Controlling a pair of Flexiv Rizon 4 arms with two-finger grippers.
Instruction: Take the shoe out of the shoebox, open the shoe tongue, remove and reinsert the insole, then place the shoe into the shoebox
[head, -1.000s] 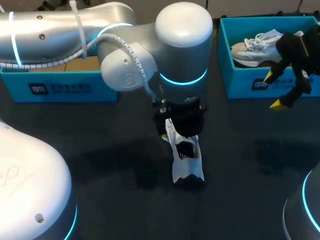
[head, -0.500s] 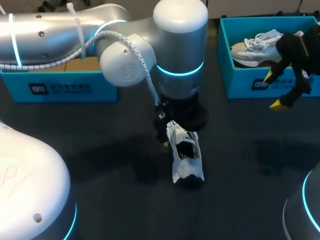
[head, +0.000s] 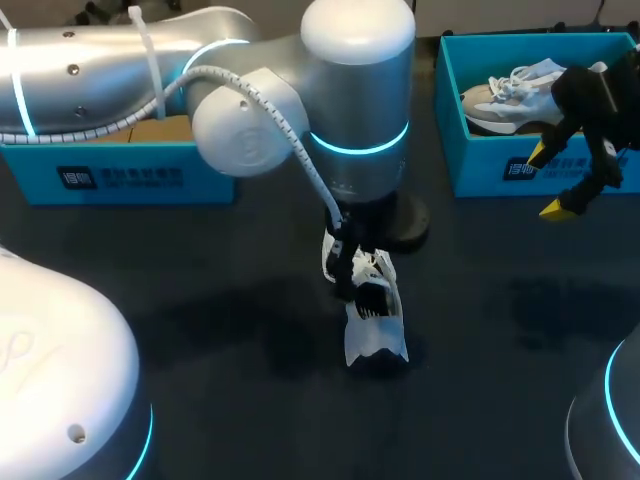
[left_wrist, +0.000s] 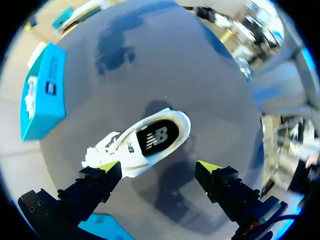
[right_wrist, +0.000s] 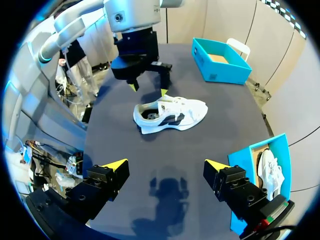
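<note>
While the shoe (head: 372, 320) sits on its sole mid-table, well apart from the shoebox (head: 480, 170), the left gripper (left_wrist: 157, 167) hangs above it, fingers spread, empty. Best to pinch only the tongue (right_wrist: 164, 106), squarely. The right gripper (right_wrist: 165, 167) hovers, likewise spread.

Two shoes: a white shoe (head: 372, 318) in the middle of the table (head: 240, 400) and a grey shoe (head: 500, 95) inside a box. Two blue shoeboxes stand along the far edge, the left box (head: 120, 182) and the right box (head: 478, 172).
</note>
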